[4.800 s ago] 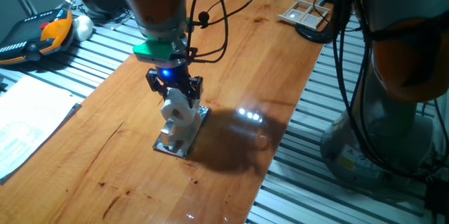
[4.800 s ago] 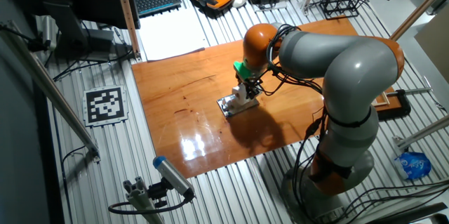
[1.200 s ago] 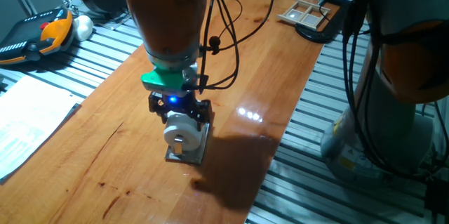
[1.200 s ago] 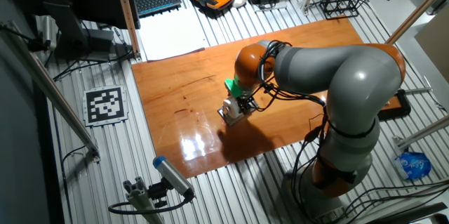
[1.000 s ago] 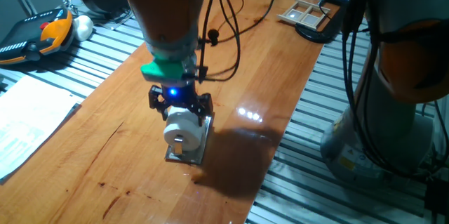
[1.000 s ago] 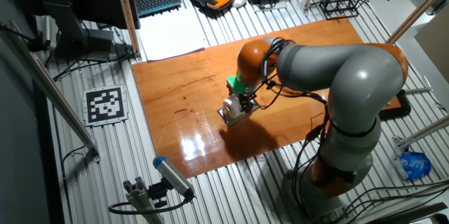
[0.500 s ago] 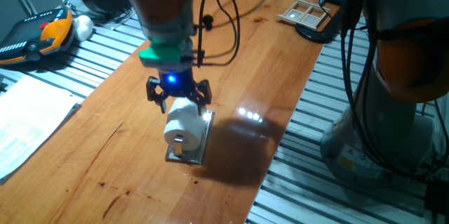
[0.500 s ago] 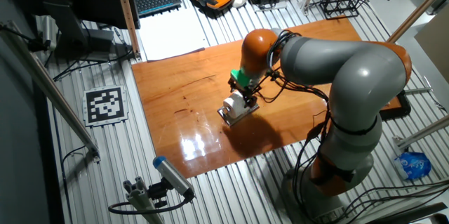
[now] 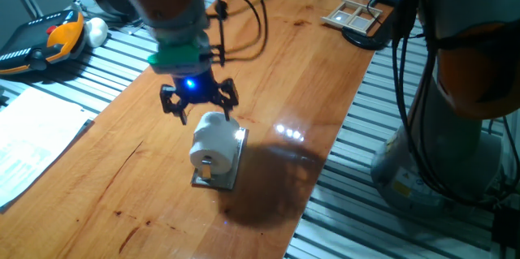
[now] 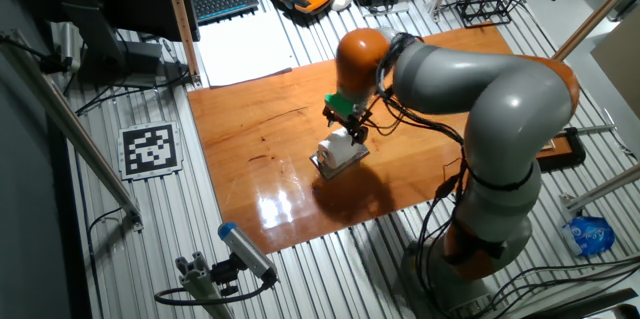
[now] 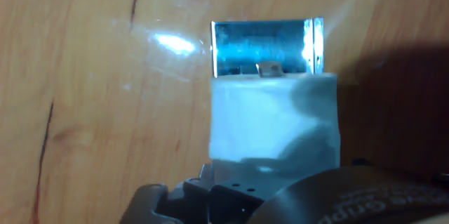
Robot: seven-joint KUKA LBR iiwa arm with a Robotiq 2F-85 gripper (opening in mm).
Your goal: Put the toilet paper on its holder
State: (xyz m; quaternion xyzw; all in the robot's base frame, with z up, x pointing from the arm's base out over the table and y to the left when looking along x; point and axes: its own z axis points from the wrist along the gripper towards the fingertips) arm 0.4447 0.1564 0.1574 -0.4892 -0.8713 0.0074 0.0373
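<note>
Gripper [image 9: 197, 106] risen, open above toilet paper [image 9: 211, 142] on holder [image 9: 228, 170].

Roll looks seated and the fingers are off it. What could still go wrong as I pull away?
The open gripper hangs close above the toilet paper; a sideways retreat could clip it and drag it off the peg. The holder looks like a loose plate on the table, so a bump might shift or tip it too.

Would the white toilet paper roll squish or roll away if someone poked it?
The white toilet paper roll would probably dent, since it looks like soft wound paper. It likely won't roll away, because it sits on the shiny metal holder plate. The open end effector hangs above it.
</note>
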